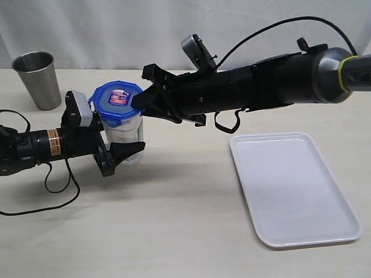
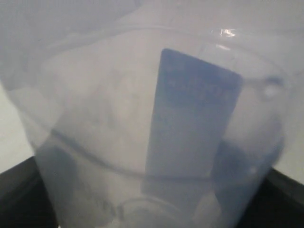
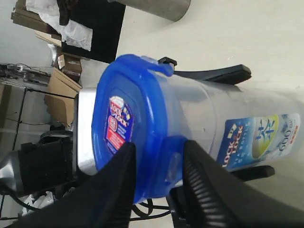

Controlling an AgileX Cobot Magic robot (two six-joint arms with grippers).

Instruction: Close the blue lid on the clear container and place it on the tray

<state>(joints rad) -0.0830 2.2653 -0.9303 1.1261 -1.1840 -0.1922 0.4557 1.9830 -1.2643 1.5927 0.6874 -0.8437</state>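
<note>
The clear container [image 1: 125,133] stands upright on the table at the left, with my left gripper [image 1: 123,143] shut around its lower body. It fills the left wrist view as a blurred clear wall [image 2: 142,118]. The blue lid [image 1: 117,99] sits on top of it, sticker facing up. My right gripper [image 1: 137,104] reaches in from the right and pinches the lid's right side. In the right wrist view its two black fingers [image 3: 159,148] clamp the lid [image 3: 137,118], one on the top and one on a side flap. The white tray [image 1: 293,191] lies empty at the right.
A steel cup [image 1: 37,78] stands at the back left, behind the left arm. Black cables trail on the table beside the left arm [image 1: 40,145]. The right arm [image 1: 261,84] stretches across the middle above the table.
</note>
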